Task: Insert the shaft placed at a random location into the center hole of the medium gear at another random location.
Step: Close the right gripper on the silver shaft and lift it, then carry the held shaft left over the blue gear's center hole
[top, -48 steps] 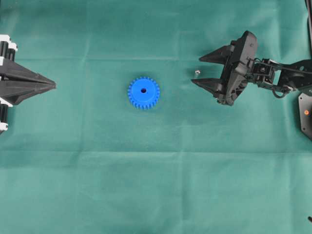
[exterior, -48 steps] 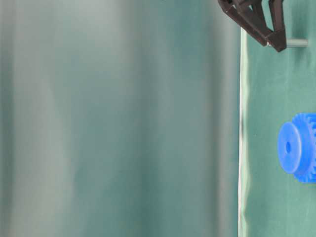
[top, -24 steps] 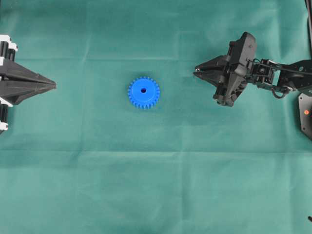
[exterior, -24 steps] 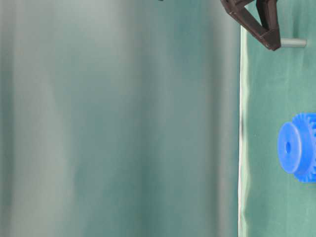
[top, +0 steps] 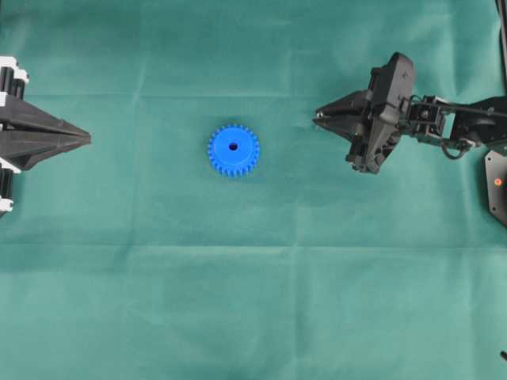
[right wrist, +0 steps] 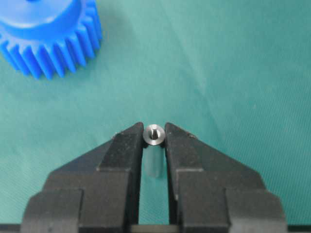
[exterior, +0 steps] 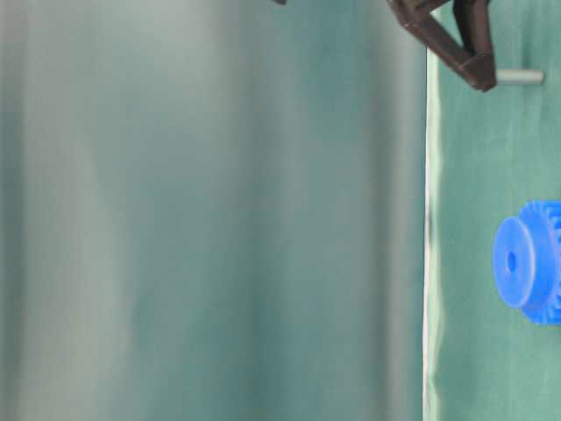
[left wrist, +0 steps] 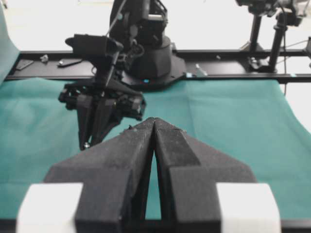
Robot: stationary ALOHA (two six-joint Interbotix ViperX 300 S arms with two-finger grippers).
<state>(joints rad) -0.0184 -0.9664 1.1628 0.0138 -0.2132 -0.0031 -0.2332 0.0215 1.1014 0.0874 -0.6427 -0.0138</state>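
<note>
The medium gear [top: 234, 150], bright blue, lies flat on the green cloth left of centre, its center hole [top: 234, 146] facing up; it also shows in the table-level view [exterior: 530, 261] and at the top left of the right wrist view [right wrist: 48, 34]. My right gripper [top: 318, 118] is shut on the shaft [right wrist: 154, 135], a small silvery pin pinched by its upper end between the fingertips, well to the right of the gear. The shaft [exterior: 520, 77] sticks out beyond the tips toward the cloth. My left gripper [top: 87, 138] rests shut at the left edge, holding nothing.
Green cloth [top: 253, 301] covers the whole table. A black base plate [top: 497, 186] sits at the right edge. In the left wrist view a black rail [left wrist: 233, 65] and camera stands [left wrist: 277, 34] run behind the cloth's far edge.
The right jaws, wide open around the shaft one second ago, have closed on it. The gear and the left arm have not moved.
</note>
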